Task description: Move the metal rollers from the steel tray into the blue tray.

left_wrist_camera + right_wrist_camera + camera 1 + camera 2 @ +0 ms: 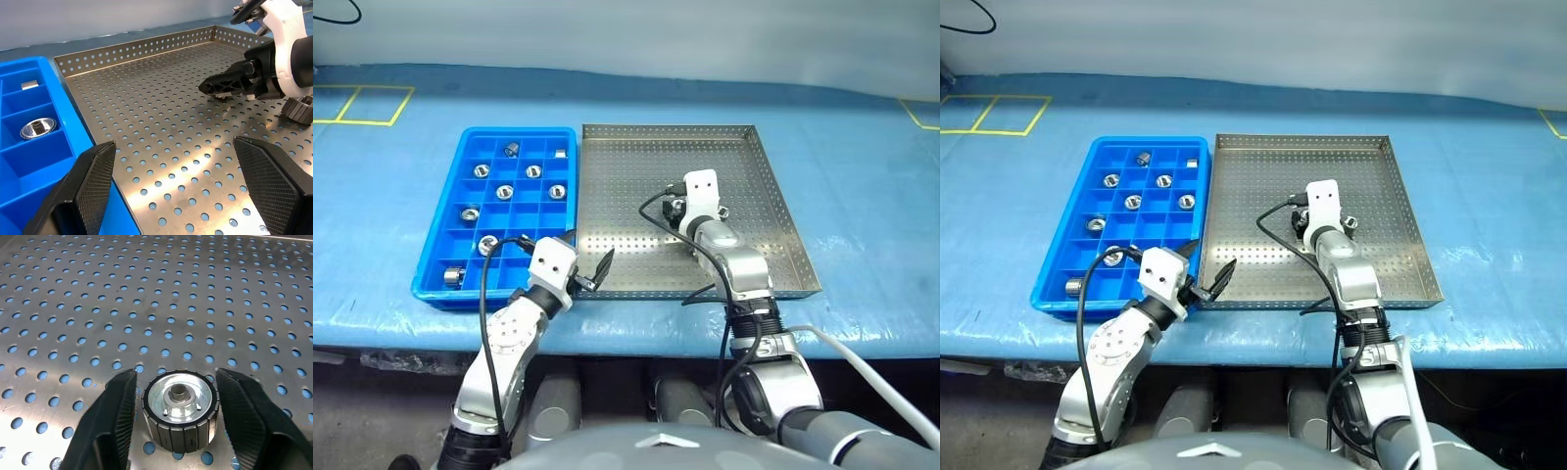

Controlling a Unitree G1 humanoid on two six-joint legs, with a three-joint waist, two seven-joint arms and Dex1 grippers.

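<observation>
Was closing the right hand point(176, 382) on one metal roller point(180, 404), a finger at each flank, with the roller stood on end on the perforated floor of the steel tray point(636, 176) near its middle, and left a second roller point(722, 211) lying just beside that hand. Held the left hand point(175, 146) released and empty, fingers spread wide, low over the steel tray's near corner next to the blue tray point(519, 132). Found both trays set touching side by side on the blue worktop point(862, 196), with several rollers point(505, 192) lodged singly in the blue tray's compartments.
</observation>
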